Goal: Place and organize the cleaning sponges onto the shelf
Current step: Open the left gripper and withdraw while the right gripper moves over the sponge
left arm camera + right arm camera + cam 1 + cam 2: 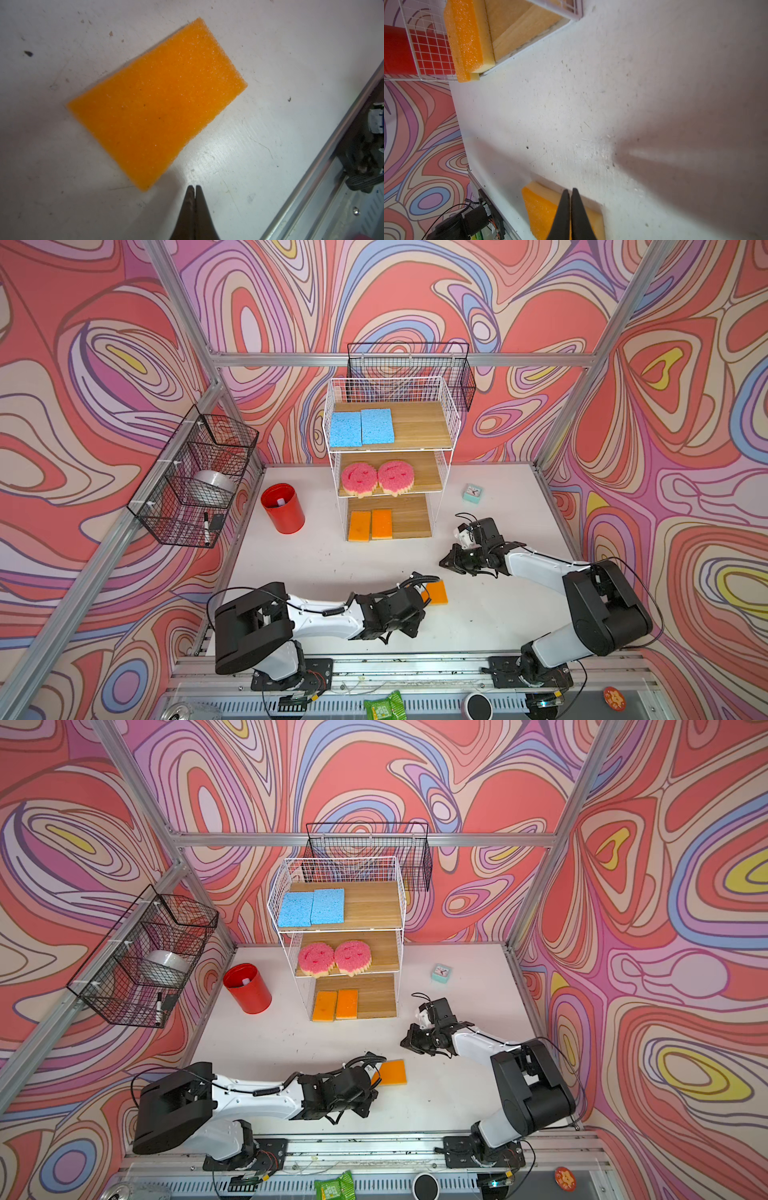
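Below, scuffed white table (270,62), swirled walls (415,290); left tool (192,189) and right tool (569,191) closed, empty.

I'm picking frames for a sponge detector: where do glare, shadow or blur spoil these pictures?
Left wrist view: the orange rectangular foam sponge is sharp, glare shines on the white table beside it, the left gripper looks soft. Right wrist view: a broad grey shadow crosses the table; the right gripper is blurred. Both top views: evenly lit.
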`<action>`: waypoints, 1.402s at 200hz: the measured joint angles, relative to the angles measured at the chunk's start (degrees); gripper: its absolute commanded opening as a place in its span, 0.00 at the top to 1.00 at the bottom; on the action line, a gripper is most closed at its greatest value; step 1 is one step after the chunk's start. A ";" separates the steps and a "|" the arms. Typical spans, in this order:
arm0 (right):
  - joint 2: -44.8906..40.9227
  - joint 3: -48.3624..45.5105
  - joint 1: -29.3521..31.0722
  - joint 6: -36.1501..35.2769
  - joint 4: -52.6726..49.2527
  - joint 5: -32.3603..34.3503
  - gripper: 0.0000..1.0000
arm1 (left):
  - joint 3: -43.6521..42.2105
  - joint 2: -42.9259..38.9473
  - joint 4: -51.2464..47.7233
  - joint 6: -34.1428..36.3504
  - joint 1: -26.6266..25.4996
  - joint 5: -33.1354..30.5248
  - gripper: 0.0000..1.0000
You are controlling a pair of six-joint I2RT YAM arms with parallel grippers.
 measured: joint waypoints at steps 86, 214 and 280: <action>0.22 -3.74 0.50 0.24 2.49 -1.57 1.00 | 6.43 5.84 -6.56 -3.28 2.36 -4.76 1.00; -11.47 -9.94 4.04 0.61 -2.14 1.38 0.85 | 14.78 10.03 -7.85 -0.70 11.19 -7.54 1.00; -20.17 -2.38 13.55 -1.99 -13.40 16.31 0.08 | 4.17 -10.67 -14.10 -0.98 11.19 -8.79 0.18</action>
